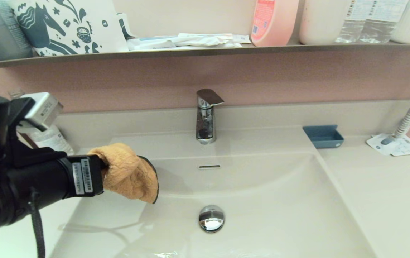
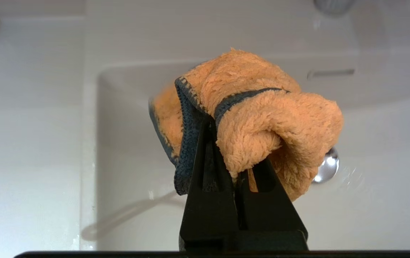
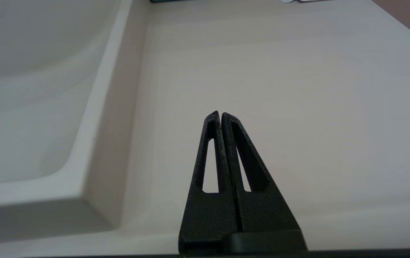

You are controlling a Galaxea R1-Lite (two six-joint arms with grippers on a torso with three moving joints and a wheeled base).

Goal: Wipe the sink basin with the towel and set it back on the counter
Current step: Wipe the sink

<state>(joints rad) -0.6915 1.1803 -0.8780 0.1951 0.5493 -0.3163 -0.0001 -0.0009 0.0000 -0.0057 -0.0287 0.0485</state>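
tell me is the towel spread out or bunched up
Bunched up: the towel is rolled into a wad, pinched in the shut left gripper above the basin.

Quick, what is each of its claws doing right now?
Left gripper: shut on the fluffy orange terry towel, above the cream-white sink basin.
Right gripper: shut, empty, over the cream-white counter.

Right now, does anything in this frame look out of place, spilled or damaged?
Nothing looks wrong. The left gripper holds the towel bunched above the sink basin, clear of its surface. Faint wet sheen shows near the drain plug. The right gripper sits shut over the counter.
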